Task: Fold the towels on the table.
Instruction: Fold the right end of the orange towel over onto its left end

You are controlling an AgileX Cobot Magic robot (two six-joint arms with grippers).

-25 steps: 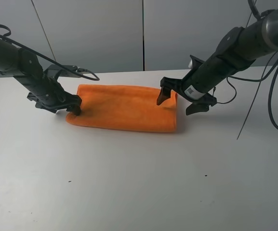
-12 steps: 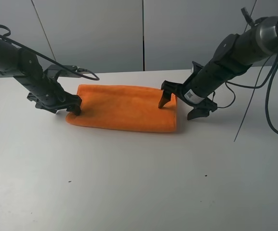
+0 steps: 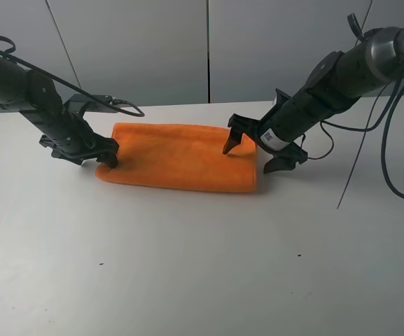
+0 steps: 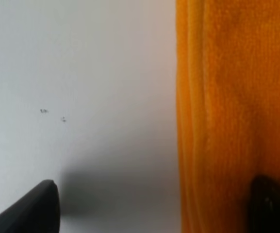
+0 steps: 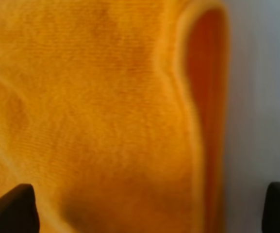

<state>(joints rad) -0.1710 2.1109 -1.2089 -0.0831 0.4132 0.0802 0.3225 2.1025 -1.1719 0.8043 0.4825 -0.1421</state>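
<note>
Exterior high view: the folded orange towel [image 3: 180, 157] lies on the far half of the table [image 3: 187, 266]. The left gripper [image 3: 96, 161] and right gripper [image 3: 248, 158] stand wide, straddling its ends. Each should pinch both layers evenly before lifting.

Your table [image 3: 187, 280] is a plain white matte top, and its far-left corner is rounded. One orange towel [image 3: 180, 157] lies directly on it, toward the far side and slightly left of the middle. The towel is folded into a long band running left to right. At its right end the layers gape slightly. A few tiny dark specks [image 3: 101, 264] mark the near surface.
</note>
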